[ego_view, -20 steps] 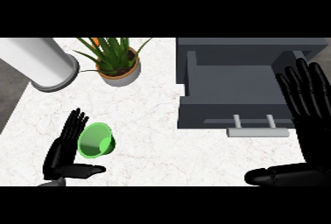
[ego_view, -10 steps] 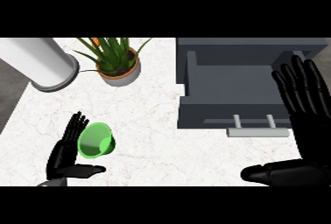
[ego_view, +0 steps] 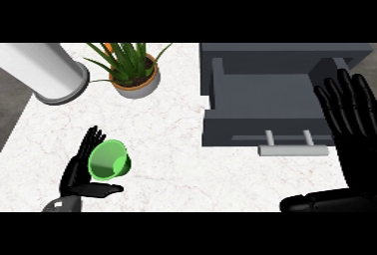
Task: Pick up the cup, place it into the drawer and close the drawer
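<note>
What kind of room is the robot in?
Probably a kitchen. There is a white marbled counter, a grey drawer pulled open with a bar handle, and a potted plant beside a big white cylinder. A green cup sits by the left hand.

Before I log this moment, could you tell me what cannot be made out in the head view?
- Green cup: hides part of the left hand; contact unclear.
- Right hand: covers the open drawer's right side.
- White cylinder: cut off at the top.
</note>
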`<state>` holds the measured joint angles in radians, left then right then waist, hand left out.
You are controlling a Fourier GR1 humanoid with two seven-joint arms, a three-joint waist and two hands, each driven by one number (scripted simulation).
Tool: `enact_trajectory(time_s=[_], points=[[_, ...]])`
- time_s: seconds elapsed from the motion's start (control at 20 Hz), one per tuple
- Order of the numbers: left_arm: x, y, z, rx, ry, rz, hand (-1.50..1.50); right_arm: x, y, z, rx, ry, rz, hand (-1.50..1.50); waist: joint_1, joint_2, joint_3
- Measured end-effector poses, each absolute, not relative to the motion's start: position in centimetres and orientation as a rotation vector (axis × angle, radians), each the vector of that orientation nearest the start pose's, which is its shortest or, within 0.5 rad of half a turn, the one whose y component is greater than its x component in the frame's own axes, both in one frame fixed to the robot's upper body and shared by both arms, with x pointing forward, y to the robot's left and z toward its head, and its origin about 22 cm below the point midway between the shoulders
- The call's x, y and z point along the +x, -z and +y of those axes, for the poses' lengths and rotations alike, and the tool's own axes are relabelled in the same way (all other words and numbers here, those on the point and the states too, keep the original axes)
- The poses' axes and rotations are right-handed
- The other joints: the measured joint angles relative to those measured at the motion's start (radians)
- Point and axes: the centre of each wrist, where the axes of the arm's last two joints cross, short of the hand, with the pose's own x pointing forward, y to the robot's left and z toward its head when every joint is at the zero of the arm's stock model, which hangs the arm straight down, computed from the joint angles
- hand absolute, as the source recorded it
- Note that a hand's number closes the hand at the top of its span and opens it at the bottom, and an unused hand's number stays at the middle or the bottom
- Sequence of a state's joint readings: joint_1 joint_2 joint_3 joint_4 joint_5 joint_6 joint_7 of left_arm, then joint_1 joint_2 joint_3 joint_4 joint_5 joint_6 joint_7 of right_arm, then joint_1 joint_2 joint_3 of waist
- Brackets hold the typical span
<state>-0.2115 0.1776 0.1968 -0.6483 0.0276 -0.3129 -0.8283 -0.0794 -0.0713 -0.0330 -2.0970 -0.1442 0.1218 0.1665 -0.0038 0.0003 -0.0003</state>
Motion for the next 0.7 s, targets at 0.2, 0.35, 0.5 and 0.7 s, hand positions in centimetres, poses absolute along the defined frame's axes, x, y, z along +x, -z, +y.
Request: enact_trajectory(time_s=[0.2, 0.35, 0.5, 0.7], points=[[24.0, 14.1, 30.7, -0.148, -0.026, -1.686, -1.50, 22.5, -14.4, -23.4, 0.159, -0.133, -2.005, -1.50, 0.000, 0.000, 0.000], [24.7, 13.9, 30.8, -0.162, -0.048, -1.683, -1.50, 22.0, -14.2, -23.3, 0.165, -0.136, -2.004, -1.50, 0.000, 0.000, 0.000], [24.8, 14.3, 30.8, -0.175, -0.064, -1.668, -1.50, 22.3, -14.4, -23.8, 0.169, -0.137, -2.004, -1.50, -0.002, 0.001, 0.000], [25.0, 14.6, 30.5, -0.217, -0.078, -1.646, -1.50, 22.0, -14.3, -23.5, 0.166, -0.137, -2.000, -1.50, -0.004, 0.001, -0.001]])
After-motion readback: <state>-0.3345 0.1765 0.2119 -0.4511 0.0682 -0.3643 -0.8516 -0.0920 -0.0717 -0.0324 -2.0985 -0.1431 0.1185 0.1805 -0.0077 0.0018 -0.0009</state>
